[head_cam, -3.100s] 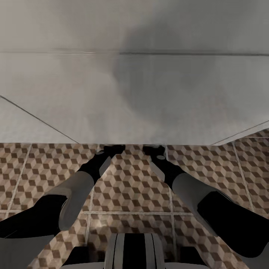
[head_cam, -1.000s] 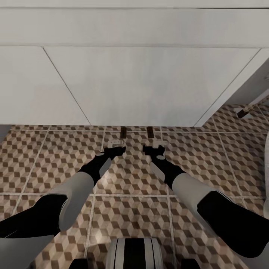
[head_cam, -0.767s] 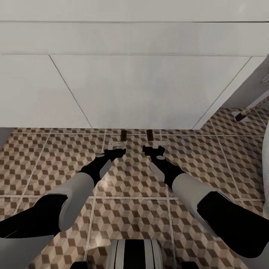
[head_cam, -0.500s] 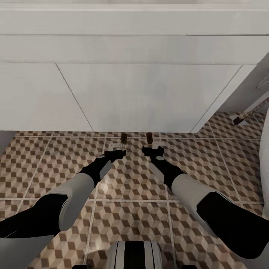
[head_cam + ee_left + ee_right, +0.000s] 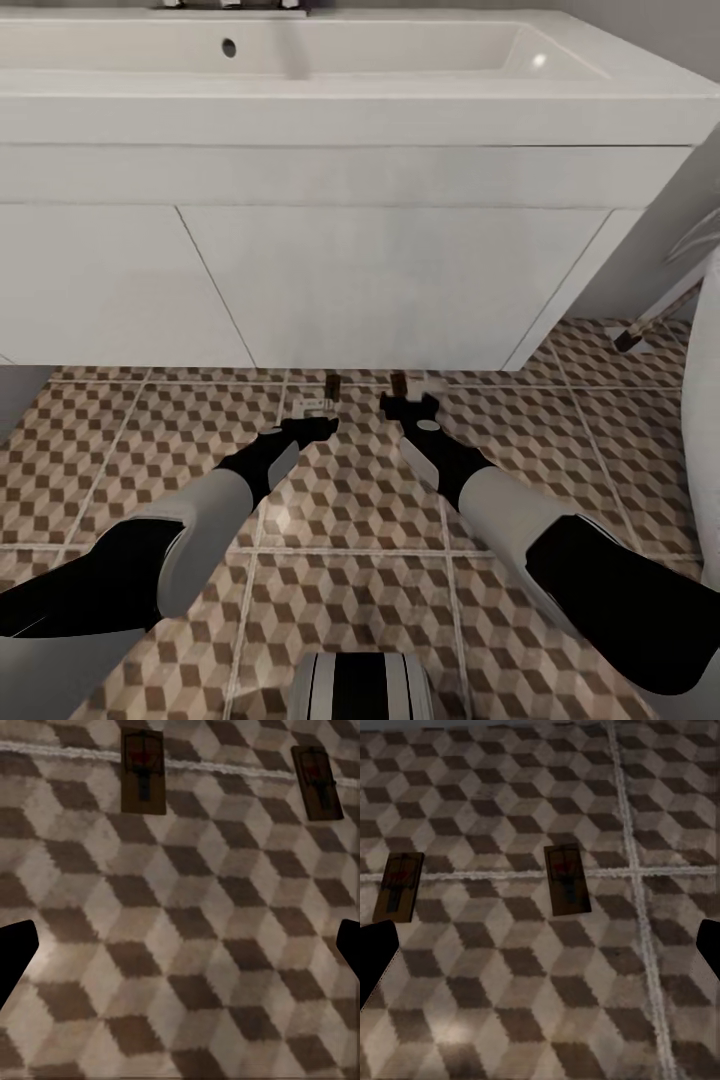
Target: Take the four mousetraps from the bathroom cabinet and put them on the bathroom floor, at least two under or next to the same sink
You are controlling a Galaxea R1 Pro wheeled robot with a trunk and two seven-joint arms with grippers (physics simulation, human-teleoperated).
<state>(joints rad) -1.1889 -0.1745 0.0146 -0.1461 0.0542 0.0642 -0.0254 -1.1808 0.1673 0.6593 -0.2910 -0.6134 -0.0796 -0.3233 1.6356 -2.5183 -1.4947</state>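
Two dark brown mousetraps [image 5: 333, 383] [image 5: 399, 383] lie side by side on the cube-pattern bathroom floor [image 5: 130, 450], right at the foot of the white vanity under the sink [image 5: 300, 50]. A pale grey part of my left gripper shows just in front of the left one. My left gripper [image 5: 315, 425] [image 5: 180, 952] hovers open above the tiles, with both dark mousetraps [image 5: 143, 771] [image 5: 317, 782] ahead of its fingertips. My right gripper [image 5: 405, 403] [image 5: 540, 949] is open too, over the same two mousetraps [image 5: 399, 886] [image 5: 565, 879]. Neither holds anything.
The white two-door vanity [image 5: 380, 280] spans the view ahead. A rounded white fixture [image 5: 705, 420] edges in at the right, with a brown-tipped slanted leg [image 5: 640, 330] beyond it. A grey wall [image 5: 680, 220] rises right of the vanity.
The whole view has pulled back and lifted, so the basin top now shows above the vanity. The mousetraps lie where they were and both arms keep the same pose.
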